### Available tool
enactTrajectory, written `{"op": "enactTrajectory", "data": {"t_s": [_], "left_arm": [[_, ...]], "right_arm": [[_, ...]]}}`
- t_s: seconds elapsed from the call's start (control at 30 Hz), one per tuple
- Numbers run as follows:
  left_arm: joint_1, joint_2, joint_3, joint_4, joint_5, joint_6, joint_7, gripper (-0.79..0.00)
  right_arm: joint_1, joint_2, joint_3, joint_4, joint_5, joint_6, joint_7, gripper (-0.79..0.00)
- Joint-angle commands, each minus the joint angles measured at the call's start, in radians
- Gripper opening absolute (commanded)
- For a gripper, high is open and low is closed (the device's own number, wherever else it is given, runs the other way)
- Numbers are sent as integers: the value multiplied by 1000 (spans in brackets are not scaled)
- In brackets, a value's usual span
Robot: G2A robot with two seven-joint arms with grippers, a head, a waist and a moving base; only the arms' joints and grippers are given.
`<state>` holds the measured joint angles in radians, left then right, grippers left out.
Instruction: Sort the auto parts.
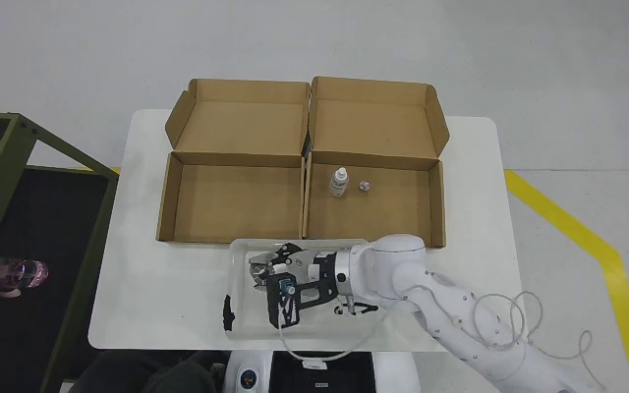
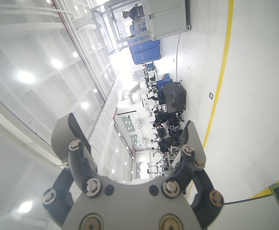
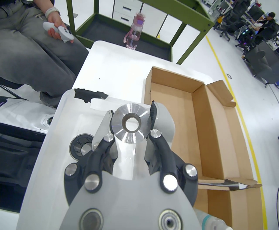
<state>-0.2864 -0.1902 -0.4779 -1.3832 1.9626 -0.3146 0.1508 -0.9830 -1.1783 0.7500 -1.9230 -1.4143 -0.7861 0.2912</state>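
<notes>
Starting at the left, the left gripper is held wide open, with nothing between its fingers. Over the white tray at the table's front, a shiny metal ring is clamped in the right gripper; a dark ring lies in the tray. Further right, a small bottle and a small metal part are seen in the right-hand cardboard box.

floor pale grey | yellow line | green rack | perhaps desks beyond
</notes>
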Motion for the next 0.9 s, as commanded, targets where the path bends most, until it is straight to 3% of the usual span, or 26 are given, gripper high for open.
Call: {"op": "enactTrajectory", "data": {"t_s": [0.0,0.5,0.87], "left_arm": [[0,0,0,0,0,0,0,0],[0,0,0,0,0,0,0,0],[0,0,0,0,0,0,0,0]], "right_arm": [[-10,4,23,-19,-4,5,-12,-785],[-35,23,154,-62,33,5,-76,-785],[-2,16,175,-13,55,47,-99,-785]]}}
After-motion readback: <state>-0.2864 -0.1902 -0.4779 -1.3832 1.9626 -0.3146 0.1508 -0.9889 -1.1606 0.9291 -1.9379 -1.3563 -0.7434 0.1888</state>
